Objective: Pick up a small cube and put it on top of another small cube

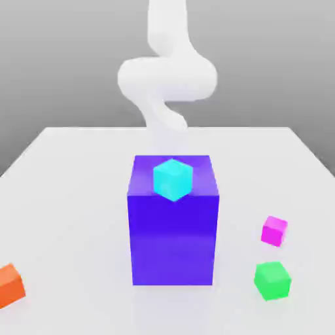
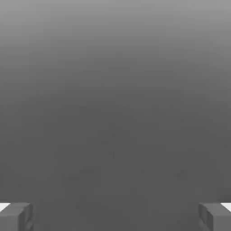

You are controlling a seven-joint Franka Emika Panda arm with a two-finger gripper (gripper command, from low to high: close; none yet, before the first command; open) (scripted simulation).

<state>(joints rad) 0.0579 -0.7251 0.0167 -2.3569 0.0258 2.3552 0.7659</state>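
Note:
The small magenta cube [image 1: 274, 231] rests on the white table toward the exterior view's right, with nothing touching it. A small green cube [image 1: 272, 280] lies just in front of it. A small cyan cube [image 1: 173, 179] sits on top of the big blue-violet block [image 1: 173, 242] at the table's middle. The white arm [image 1: 167, 78] curls above and behind that block, far from the magenta cube. In the hand view my gripper [image 2: 115, 216] is open: the grey fingertips [image 2: 16, 216] stand wide apart with only plain grey background between them.
An orange cube [image 1: 10, 286] sits at the near edge on the exterior view's left, partly cut off. The white table [image 1: 72, 196] stretches around the big block, which stands tall between the arm and the near side.

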